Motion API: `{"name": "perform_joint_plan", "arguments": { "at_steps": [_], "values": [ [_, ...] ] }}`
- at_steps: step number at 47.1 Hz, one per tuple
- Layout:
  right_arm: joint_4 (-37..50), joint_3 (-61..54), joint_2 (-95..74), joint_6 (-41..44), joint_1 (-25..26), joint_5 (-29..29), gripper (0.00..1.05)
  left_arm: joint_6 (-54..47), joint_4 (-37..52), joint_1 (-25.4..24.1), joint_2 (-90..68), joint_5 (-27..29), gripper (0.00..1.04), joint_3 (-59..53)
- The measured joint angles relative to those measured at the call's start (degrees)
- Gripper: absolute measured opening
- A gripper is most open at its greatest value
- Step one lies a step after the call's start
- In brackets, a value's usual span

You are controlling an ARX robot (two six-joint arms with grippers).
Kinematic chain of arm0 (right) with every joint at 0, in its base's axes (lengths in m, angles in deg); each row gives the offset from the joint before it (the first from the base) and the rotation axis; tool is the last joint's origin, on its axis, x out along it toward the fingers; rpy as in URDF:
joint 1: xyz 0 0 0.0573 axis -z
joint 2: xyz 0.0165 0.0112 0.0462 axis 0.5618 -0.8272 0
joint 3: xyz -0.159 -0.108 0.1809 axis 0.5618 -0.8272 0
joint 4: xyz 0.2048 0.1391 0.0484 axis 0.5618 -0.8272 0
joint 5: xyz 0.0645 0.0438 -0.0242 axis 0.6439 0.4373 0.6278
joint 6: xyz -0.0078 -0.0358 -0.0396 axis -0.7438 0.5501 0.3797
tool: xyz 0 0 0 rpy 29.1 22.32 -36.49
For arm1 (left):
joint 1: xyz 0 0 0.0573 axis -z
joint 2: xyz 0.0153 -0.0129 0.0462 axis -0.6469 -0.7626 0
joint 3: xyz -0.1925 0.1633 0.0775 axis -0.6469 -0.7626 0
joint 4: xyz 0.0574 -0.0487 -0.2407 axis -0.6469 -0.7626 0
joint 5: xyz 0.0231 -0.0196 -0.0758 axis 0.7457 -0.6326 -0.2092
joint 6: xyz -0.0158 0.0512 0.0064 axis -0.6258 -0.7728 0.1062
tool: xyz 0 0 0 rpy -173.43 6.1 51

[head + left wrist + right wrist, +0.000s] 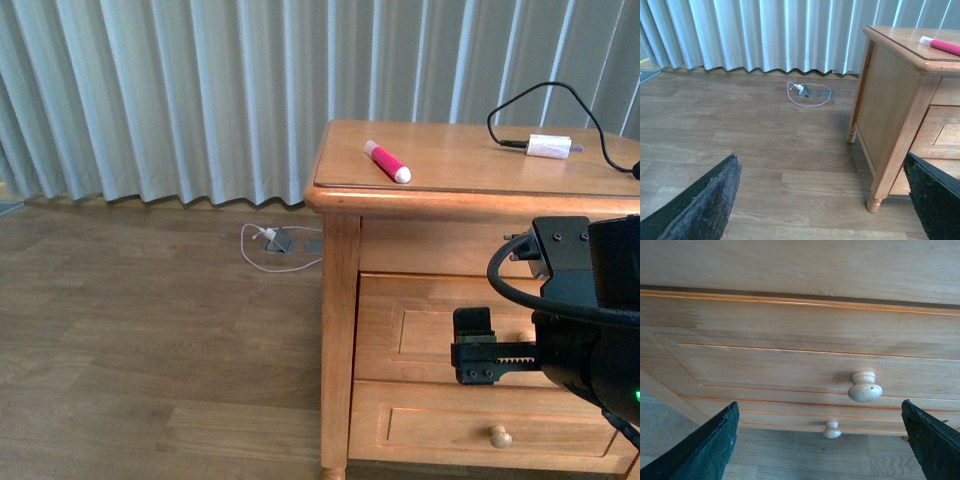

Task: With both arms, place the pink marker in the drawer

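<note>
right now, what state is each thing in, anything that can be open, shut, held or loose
pink marker: lying loose on the cabinet top, not held
upper drawer: shut
lower drawer: shut
left tool: open, empty
right tool: open, empty, facing the upper drawer's knob
charger plug: lying loose on the cabinet top

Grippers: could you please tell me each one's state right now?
Left gripper: open, holding nothing.
Right gripper: open, holding nothing.
</note>
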Motion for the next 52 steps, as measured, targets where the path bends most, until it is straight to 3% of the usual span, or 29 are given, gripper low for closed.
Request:
{"name": "perform_joint_plan", "arguments": {
  "at_steps": [26, 52],
  "values": [
    [3.1, 7.8, -10.4, 0.6, 4.5, 1.0, 0.96, 0.0, 0.0, 0.0, 0.0, 0.0, 0.99, 0.0],
    [4.8, 8.7, -13.3, 1.6, 5.4, 3.4, 0.96, 0.0, 0.0, 0.0, 0.0, 0.0, 0.99, 0.0]
  ]
}}
